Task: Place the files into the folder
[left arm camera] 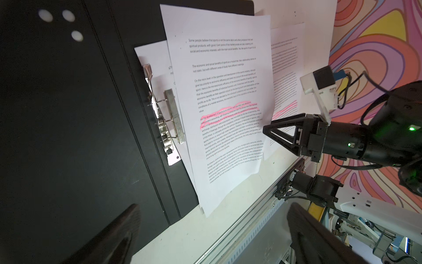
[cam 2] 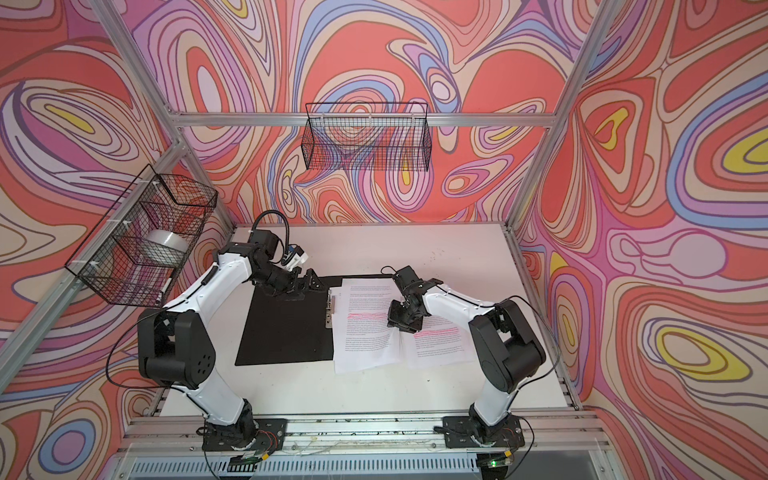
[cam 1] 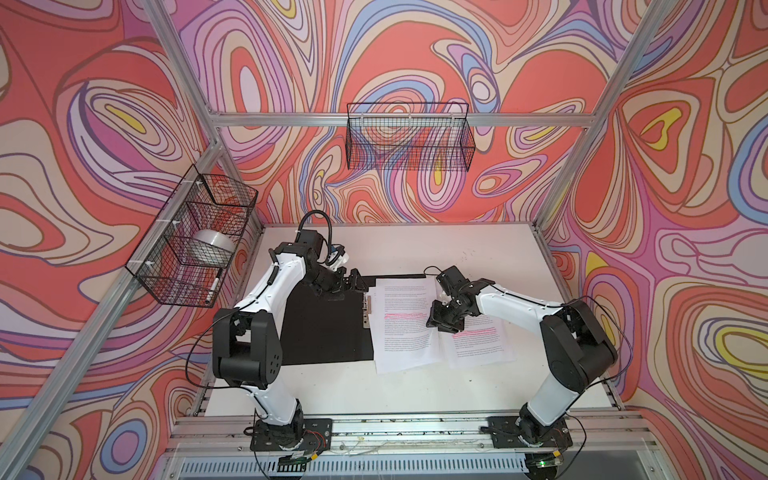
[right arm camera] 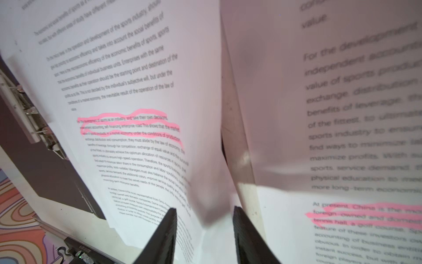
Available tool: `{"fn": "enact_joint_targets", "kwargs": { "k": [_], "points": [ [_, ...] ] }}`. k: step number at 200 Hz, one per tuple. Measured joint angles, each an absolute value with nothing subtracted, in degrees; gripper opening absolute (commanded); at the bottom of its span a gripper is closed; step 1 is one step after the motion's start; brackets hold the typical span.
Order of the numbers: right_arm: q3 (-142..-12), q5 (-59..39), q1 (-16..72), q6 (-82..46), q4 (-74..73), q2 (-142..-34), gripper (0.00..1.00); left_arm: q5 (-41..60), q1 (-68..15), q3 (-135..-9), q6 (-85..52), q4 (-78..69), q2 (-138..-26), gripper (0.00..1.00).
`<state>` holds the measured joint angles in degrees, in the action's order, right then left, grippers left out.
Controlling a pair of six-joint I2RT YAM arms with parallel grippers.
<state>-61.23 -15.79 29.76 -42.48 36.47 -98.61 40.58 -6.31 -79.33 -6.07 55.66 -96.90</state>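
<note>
The folder point(cam 1: 324, 328) lies open on the table, black inside up, with its metal clip point(cam 1: 366, 309) at the spine. One of the files point(cam 1: 399, 332), a white printed sheet with pink highlighting, lies on the folder's right half beside the clip point(left arm camera: 169, 118) and overhangs toward the front. Another sheet point(cam 1: 482, 345) lies further right, beside it. My left gripper point(cam 1: 353, 282) hovers open over the folder's far edge with nothing between its fingers. My right gripper point(cam 1: 440, 324) is low over the first sheet's raised right edge. Its fingers point(right arm camera: 166, 230) stand apart, with the curled paper edge point(right arm camera: 212, 205) loose between them.
A wire basket point(cam 1: 195, 237) on the left wall holds a tape roll and a marker. A second wire basket point(cam 1: 409, 137) hangs on the back wall. An aluminium rail point(cam 1: 374, 428) runs along the table's front edge between the arm bases.
</note>
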Motion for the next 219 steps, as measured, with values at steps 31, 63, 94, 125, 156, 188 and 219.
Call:
{"fn": "enact_joint_targets", "kwargs": {
  "k": [31, 63, 94, 125, 156, 188, 219],
  "points": [
    [-63.2, -13.9, 30.6, -42.0, 38.2, -101.6, 0.47, 40.1, -6.3, -76.9, -6.6, 54.4, -96.6, 1.00],
    [-66.7, -12.8, 32.2, -41.3, 39.5, -105.5, 0.47, 40.1, -6.3, -73.6, -7.5, 51.8, -96.1, 1.00],
    [-69.7, -12.3, 33.8, -40.3, 39.9, -107.3, 0.47, 40.0, -6.3, -73.4, -7.3, 50.4, -96.0, 1.00],
    [-71.5, -10.2, 34.4, -39.7, 41.8, -107.4, 0.51, 40.0, -6.3, -73.4, -6.9, 49.4, -96.0, 1.00],
    [-71.5, -5.1, 34.1, -39.7, 45.8, -103.5, 0.60, 39.7, -6.6, -73.4, -5.7, 49.4, -95.7, 1.00],
    [-68.8, -1.8, 29.6, -40.0, 47.4, -93.7, 0.66, 38.7, -9.2, -74.2, -2.8, 50.0, -94.3, 1.00],
    [-60.9, 0.1, 16.7, -40.6, 47.9, -84.1, 0.76, 37.8, -13.3, -75.8, -0.6, 50.1, -91.7, 1.00]
  ]
}}
